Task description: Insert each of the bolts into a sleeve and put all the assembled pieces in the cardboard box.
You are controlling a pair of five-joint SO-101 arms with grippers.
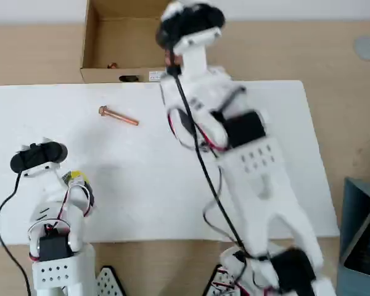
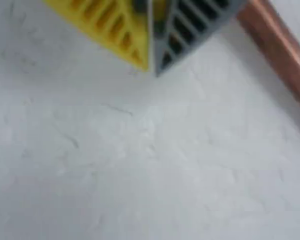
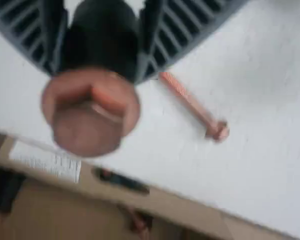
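My right gripper [image 3: 99, 70] is shut on a black sleeve [image 3: 102, 35] with a copper bolt in it, the bolt's head [image 3: 90, 112] facing the camera. In the high view this arm [image 1: 191, 55] stretches to the near wall of the cardboard box [image 1: 92, 37]. A loose copper bolt [image 1: 118, 115] [image 3: 192, 105] lies on the white mat [image 1: 142, 179], left of that gripper. My left gripper [image 2: 151, 67] [image 1: 78, 179] is shut, its yellow and grey tips together just above the mat at the front left. A copper shaft [image 2: 280, 50] lies close beside it.
Something small and copper [image 1: 113, 65] lies inside the box by its near wall, which has a dark oval [image 1: 128, 78] on its outer face. A grey bin [image 1: 361, 234] stands at the right edge. Bare wooden table [image 1: 37, 55] surrounds the mat.
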